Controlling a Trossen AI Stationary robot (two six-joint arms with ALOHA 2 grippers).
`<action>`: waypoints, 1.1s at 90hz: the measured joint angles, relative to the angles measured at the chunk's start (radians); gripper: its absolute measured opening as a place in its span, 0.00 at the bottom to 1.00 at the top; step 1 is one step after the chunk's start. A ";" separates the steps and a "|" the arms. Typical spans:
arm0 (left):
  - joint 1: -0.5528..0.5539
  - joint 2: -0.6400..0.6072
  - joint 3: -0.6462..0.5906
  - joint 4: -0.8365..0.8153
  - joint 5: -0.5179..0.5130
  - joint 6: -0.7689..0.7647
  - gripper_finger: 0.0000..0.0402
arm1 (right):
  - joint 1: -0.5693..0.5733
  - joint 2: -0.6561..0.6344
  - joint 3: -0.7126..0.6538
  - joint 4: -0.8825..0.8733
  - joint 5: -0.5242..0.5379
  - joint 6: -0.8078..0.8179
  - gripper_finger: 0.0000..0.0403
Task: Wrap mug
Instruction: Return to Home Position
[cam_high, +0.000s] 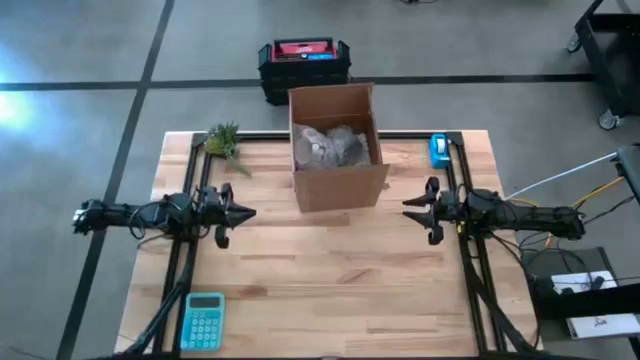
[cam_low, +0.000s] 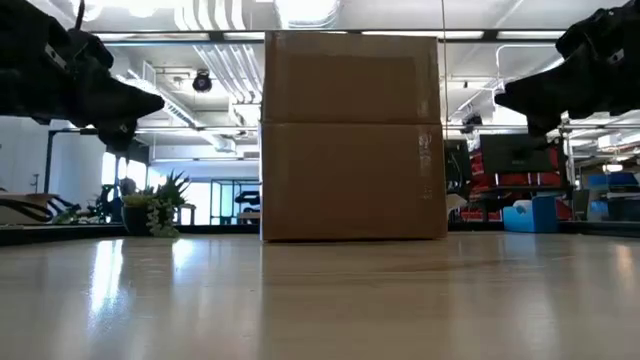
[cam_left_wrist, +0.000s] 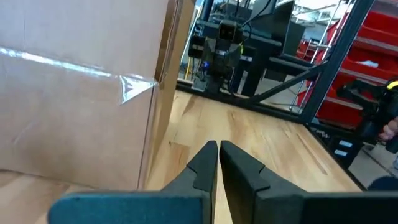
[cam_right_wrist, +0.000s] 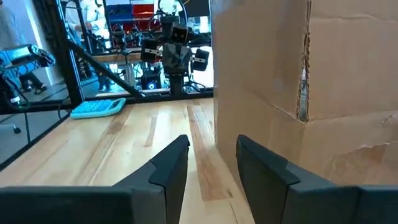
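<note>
One brown cardboard box (cam_high: 340, 187) stands at the wooden worktop's (cam_high: 330, 290) far edge, one bubble-wrapped mug (cam_high: 330, 148) inside; two dark arms flank it, left gripper (cam_high: 250, 212) pinched together, right gripper (cam_high: 408, 208) parted

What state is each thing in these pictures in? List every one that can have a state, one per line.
cardboard box: upright, top open.
wrapped mug: lying inside the cardboard box.
left gripper: shut, empty, raised off the table beside the cardboard box.
right gripper: open, empty, raised on the opposite side.
calculator: lying flat, face up.
plant: upright.
</note>
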 joint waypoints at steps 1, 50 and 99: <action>0.000 0.002 0.000 0.000 0.000 0.000 0.02 | 0.000 0.000 0.000 0.000 0.000 0.000 0.28; 0.000 0.119 0.000 0.001 0.000 0.000 0.02 | 0.000 0.000 0.000 0.001 0.000 0.000 0.18; 0.000 0.203 0.000 0.003 0.001 0.000 0.02 | 0.000 0.000 0.000 0.002 0.001 0.000 0.08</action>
